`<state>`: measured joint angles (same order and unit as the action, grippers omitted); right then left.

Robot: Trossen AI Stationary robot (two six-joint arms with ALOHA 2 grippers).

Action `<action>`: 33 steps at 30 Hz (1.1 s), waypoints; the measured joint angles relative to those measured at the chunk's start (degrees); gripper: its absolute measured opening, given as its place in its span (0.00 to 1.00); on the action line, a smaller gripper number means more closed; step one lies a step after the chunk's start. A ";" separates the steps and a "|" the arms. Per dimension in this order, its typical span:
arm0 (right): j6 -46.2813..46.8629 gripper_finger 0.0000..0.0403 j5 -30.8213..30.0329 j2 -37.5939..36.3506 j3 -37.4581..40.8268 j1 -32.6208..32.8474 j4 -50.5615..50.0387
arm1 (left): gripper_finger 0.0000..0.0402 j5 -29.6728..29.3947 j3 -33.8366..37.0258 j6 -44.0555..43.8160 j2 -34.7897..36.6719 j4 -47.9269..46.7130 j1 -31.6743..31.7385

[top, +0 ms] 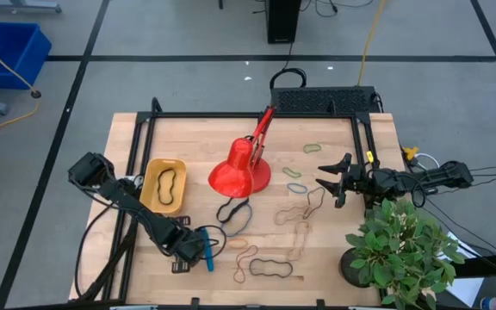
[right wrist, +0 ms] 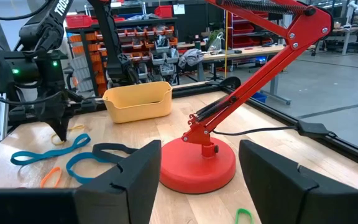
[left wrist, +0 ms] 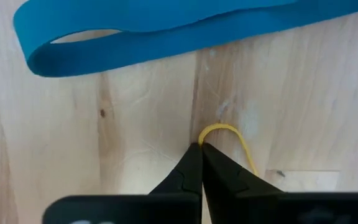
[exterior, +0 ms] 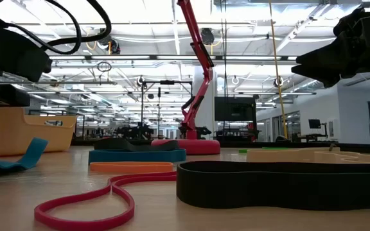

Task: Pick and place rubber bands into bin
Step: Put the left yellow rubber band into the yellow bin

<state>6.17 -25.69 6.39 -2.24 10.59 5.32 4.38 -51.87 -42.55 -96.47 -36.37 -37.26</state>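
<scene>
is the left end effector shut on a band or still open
Shut on a yellow band: the left end effector has its tips pressed together at the wood, with the thin loop pinched at the very tip.

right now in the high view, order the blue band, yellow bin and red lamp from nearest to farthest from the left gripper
1. Blue band: right beside the left gripper, near the table's front edge.
2. Yellow bin: farther back on the left side, a black band inside it.
3. Red lamp: farthest, toward the table's middle.
</scene>
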 joint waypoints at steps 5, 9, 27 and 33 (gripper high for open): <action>-0.01 0.52 0.00 0.00 0.00 0.00 0.01 | 0.01 1.58 -0.05 -2.95 5.03 1.12 -0.15; 0.00 0.52 0.00 0.00 0.00 0.00 0.01 | 0.01 1.65 -0.03 -6.44 10.11 1.15 -0.06; -0.02 0.52 0.00 0.00 0.00 0.00 0.00 | 0.00 -20.45 -0.12 -7.84 35.10 9.69 -0.04; -0.02 0.52 0.00 -0.01 0.00 0.00 0.01 | 0.00 -28.33 -0.12 -1.74 40.61 8.66 0.07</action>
<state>6.15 -25.69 6.39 -2.24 10.59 5.34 -23.95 -51.99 -44.29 -55.86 -27.72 -37.19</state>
